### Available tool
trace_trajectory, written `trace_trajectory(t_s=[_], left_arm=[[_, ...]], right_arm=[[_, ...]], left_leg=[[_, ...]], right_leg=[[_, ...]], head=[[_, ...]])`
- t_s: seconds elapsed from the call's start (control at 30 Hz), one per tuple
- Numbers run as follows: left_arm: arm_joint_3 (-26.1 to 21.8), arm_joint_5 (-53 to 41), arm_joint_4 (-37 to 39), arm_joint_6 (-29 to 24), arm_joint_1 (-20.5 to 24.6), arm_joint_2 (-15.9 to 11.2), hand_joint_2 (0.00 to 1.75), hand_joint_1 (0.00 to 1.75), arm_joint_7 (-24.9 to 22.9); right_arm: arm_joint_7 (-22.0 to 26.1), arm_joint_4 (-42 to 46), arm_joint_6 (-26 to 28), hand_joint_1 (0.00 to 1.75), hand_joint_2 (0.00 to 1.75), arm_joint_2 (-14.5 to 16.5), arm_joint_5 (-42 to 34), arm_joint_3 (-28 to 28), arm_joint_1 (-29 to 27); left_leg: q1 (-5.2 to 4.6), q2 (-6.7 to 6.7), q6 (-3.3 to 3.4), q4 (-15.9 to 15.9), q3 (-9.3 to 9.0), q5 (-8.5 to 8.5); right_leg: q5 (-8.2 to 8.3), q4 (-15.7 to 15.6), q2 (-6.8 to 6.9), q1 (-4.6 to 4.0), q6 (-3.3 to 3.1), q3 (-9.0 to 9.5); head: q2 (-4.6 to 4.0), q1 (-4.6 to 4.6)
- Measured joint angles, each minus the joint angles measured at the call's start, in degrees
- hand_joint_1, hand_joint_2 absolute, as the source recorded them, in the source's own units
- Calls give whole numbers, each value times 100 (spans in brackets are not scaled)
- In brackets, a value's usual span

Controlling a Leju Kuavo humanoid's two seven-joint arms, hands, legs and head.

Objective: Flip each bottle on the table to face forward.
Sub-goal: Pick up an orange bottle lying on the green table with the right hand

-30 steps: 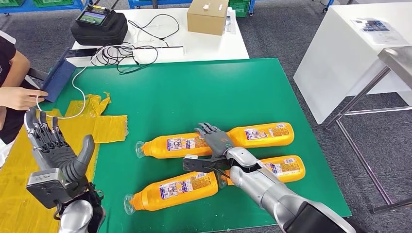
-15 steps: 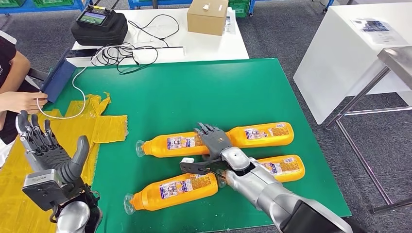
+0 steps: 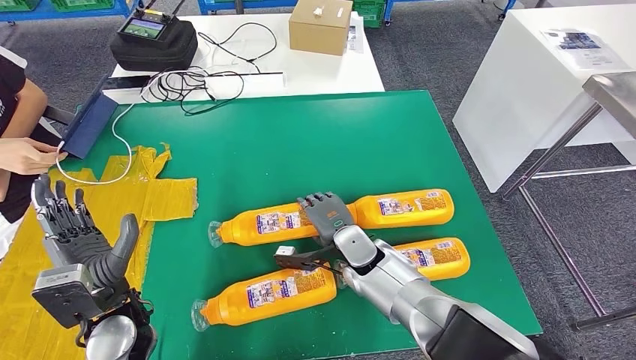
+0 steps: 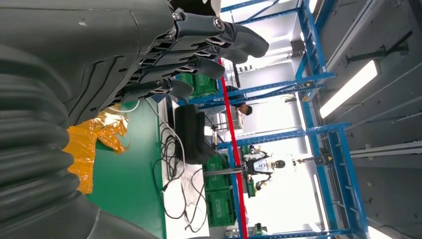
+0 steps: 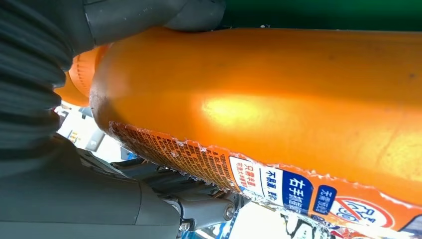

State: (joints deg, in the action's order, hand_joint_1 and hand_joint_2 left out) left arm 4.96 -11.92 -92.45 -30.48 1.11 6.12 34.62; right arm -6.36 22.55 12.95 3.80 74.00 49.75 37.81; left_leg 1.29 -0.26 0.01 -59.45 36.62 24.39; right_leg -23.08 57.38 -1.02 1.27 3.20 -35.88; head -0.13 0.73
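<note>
Four bottles (image 3: 405,208) lying label-up; right hand (image 3: 326,215) fingers seemingly curled on one; left hand (image 3: 79,236) spread, empty.

An orange bottle (image 5: 278,104) with a printed label (image 5: 278,184) lies close against the right hand (image 5: 74,124), whose grey thumb (image 5: 154,15) presses its side, green mat (image 5: 323,14) behind

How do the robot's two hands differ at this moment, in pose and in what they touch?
The right hand is stretched forward over the green mat with its fingers laid on the upper-left orange bottle; the left hand is raised upright over the yellow sheet, touching nothing. The right hand's fingers curve over the bottle; the left hand's are spread apart. Both are grey, on silver arms.
</note>
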Motion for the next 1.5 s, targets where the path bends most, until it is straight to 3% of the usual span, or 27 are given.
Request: trace_trajectory(t_s=[0.27,0.47,0.57,0.67,0.73,0.8,0.97,1.33,1.5], left_arm=[[-5,7,0,100,-22,0,175,0,-2],[-10,-13,-70,220,-154,0,175,0,-44],[-10,-49,-120,339,-222,2,175,0,-82],[36,-86,-157,709,-306,2,175,0,-179],[147,-89,-166,1057,-331,2,175,0,-282],[318,-68,-166,1393,-323,1,175,0,-415],[776,48,-115,1990,-206,-35,175,0,-684],[1105,79,-15,2128,-125,-85,175,0,-731],[1235,145,-13,2217,-91,-98,175,0,-731]], right_arm=[[-213,-5,596,175,175,2,223,-108,-47],[-279,251,2102,175,175,-61,-67,-687,-379],[389,699,2506,175,175,-61,-894,-1267,-657],[1646,1670,2601,175,175,58,-1966,-2138,-1202],[2290,2474,2598,175,175,208,-2632,-2696,-1589],[2609,3215,2554,175,175,338,-3267,-3034,-1904],[3135,4586,2121,175,175,532,-4587,-3299,-2477],[3209,5474,1773,173,175,616,-4951,-3327,-2813],[3021,5507,365,174,175,611,-5613,-3204,-2844]], left_leg=[[0,-2,0,0,3,1],[0,-2,0,0,10,1],[0,-5,0,0,13,1],[2,-8,-1,0,21,2],[3,-11,-1,0,27,3],[3,-16,0,0,30,3],[-1,-8,0,0,31,7],[0,-1,0,0,30,6],[-1,-1,0,0,31,7]], right_leg=[[-1,0,1,0,0,-2],[-1,0,1,0,0,-6],[-2,0,2,-1,0,-8],[-4,0,5,-3,0,-14],[-5,0,7,-4,-1,-21],[-7,0,11,-4,-3,-24],[-5,-1,9,1,-2,-30],[-5,-1,8,0,-2,-31],[-5,-1,8,0,-2,-31]], head=[[0,0],[0,0],[0,-1],[0,-1],[0,-1],[0,-1],[0,1],[0,1],[0,1]])
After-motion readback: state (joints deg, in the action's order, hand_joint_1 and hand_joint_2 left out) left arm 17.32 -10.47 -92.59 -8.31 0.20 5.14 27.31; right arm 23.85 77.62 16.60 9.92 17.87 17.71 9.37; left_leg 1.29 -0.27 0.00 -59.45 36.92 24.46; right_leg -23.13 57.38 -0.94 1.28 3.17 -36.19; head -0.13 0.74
